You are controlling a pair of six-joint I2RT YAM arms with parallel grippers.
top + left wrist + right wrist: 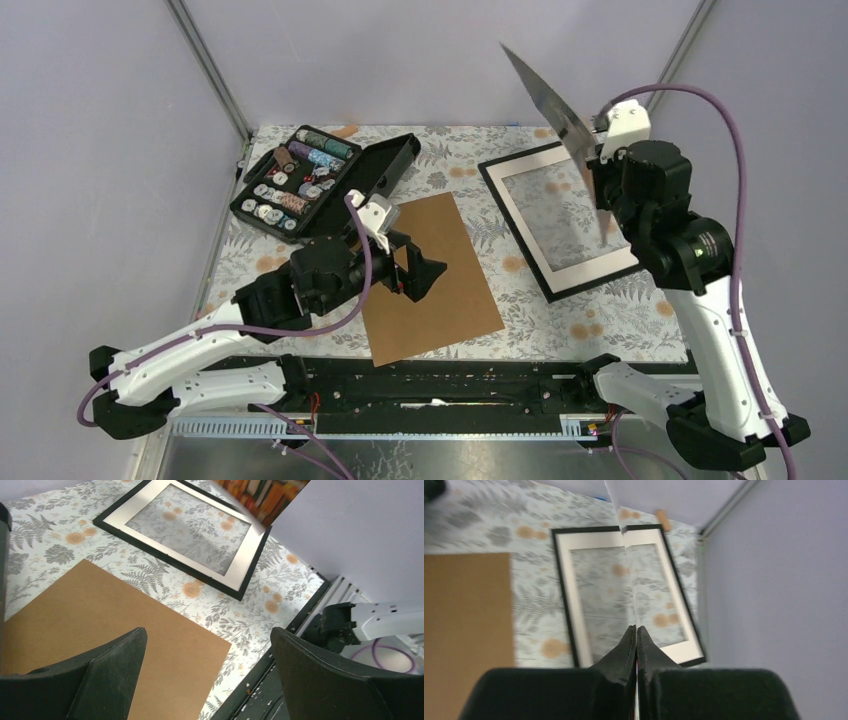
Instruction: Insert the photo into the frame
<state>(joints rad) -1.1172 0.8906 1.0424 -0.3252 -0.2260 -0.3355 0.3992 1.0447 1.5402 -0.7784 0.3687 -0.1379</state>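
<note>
Photo: my right fingers are clenching its edge; frame is lying below them, lengthwise ahead; my left fingers, spread, are hovering farther off.

Even, diffuse light is filling the overhead view, and only faint, soft shadows are falling on the surface beneath both arms. The photo, rising above the right claw, is catching glare and reading as flat grey. The right wrist picture is blurring throughout: the frame ahead of that claw is smearing, and the claw itself is rendering near-black. Ahead of the left claw detail is resolving sharply, while the claw is appearing dark and soft.
</note>
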